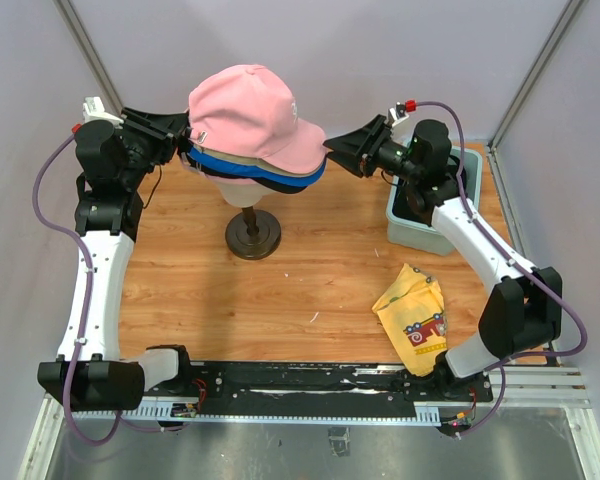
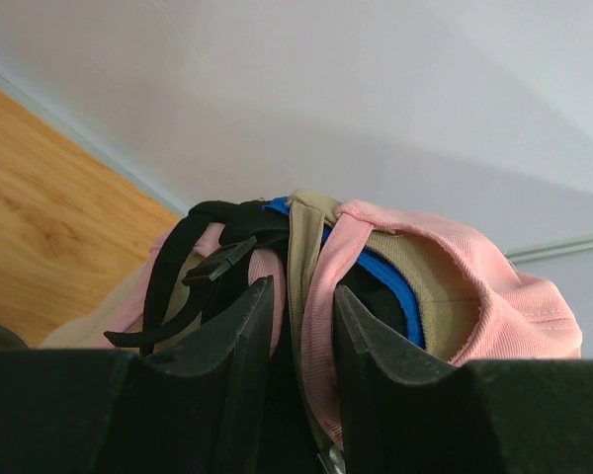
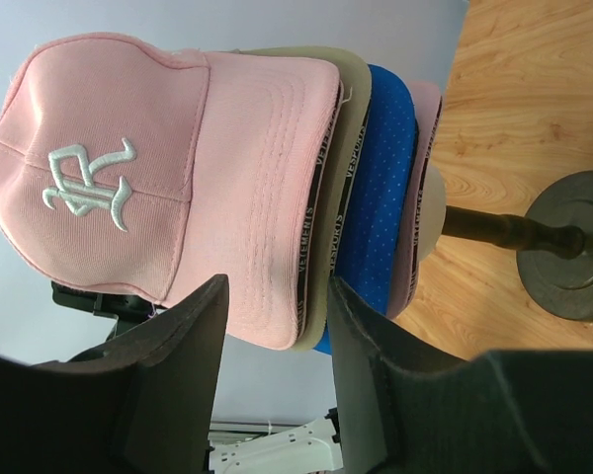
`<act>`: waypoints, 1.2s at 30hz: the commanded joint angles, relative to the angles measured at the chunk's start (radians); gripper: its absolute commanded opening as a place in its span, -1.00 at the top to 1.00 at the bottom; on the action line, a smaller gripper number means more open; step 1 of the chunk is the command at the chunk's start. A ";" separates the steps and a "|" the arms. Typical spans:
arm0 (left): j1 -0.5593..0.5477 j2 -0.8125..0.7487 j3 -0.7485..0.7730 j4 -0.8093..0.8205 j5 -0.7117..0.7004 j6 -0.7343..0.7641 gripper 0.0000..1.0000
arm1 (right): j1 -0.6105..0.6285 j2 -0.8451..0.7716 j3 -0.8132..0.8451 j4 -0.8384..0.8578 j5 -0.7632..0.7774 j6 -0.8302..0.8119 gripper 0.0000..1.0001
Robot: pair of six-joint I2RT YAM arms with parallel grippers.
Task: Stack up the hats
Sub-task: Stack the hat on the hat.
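Several hats sit stacked on the cream mannequin head point(image 1: 242, 189). A pink hat point(image 1: 250, 112) with a white logo is on top, over tan, bright blue point(image 1: 220, 166) and black ones. My left gripper point(image 1: 183, 135) is at the back of the stack. In the left wrist view it point(image 2: 301, 316) is part open, with the pink hat's rear band point(image 2: 326, 296) between its jaws, beside a tan strap and black straps point(image 2: 193, 272). My right gripper point(image 1: 332, 155) is at the brims. In the right wrist view it point(image 3: 277, 306) is open, with the pink brim point(image 3: 262, 197) and tan brim edge between its jaws.
The head stands on a dark pole with a round weight base point(image 1: 253, 236) on the wooden table point(image 1: 310, 280). A grey-green bin point(image 1: 432, 222) is under my right arm at the back right. A yellow cloth with red print point(image 1: 415, 315) lies front right.
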 commanded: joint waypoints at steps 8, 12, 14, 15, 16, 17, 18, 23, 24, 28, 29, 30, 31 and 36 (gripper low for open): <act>0.009 -0.010 -0.010 -0.028 0.046 0.012 0.28 | 0.014 -0.014 0.084 0.014 -0.014 -0.023 0.08; 0.009 -0.009 -0.004 -0.024 0.046 0.009 0.25 | 0.020 0.005 0.086 0.036 -0.022 -0.008 0.08; 0.009 -0.008 -0.005 -0.026 0.046 0.008 0.25 | 0.023 0.010 0.080 0.047 -0.023 0.000 0.08; 0.009 -0.008 -0.005 -0.026 0.047 0.009 0.25 | 0.023 0.012 0.079 0.049 -0.024 0.001 0.08; 0.009 -0.009 -0.006 -0.026 0.046 0.008 0.25 | 0.025 0.013 0.078 0.049 -0.026 -0.001 0.08; 0.010 -0.010 -0.007 -0.027 0.046 0.009 0.25 | 0.025 0.011 0.077 0.046 -0.025 -0.004 0.09; 0.011 -0.011 -0.008 -0.028 0.044 0.010 0.25 | 0.025 0.006 0.072 0.041 -0.021 -0.008 0.09; 0.013 -0.014 -0.007 -0.035 0.041 0.016 0.24 | 0.021 -0.024 0.064 -0.011 0.006 -0.061 0.09; 0.014 -0.014 -0.008 -0.036 0.040 0.016 0.24 | 0.019 -0.032 0.061 -0.019 0.015 -0.068 0.09; 0.017 -0.014 -0.011 -0.036 0.042 0.017 0.24 | 0.016 -0.043 0.057 -0.033 0.029 -0.088 0.09; 0.017 -0.013 -0.012 -0.035 0.042 0.016 0.24 | 0.016 -0.045 0.055 -0.035 0.029 -0.089 0.09; 0.017 -0.013 -0.012 -0.035 0.043 0.016 0.24 | 0.016 -0.046 0.053 -0.034 0.031 -0.090 0.09; 0.017 -0.013 -0.012 -0.036 0.042 0.016 0.24 | 0.015 -0.049 0.049 -0.034 0.033 -0.090 0.09; 0.018 -0.012 -0.014 -0.033 0.045 0.018 0.24 | 0.014 -0.047 0.048 -0.037 0.034 -0.095 0.08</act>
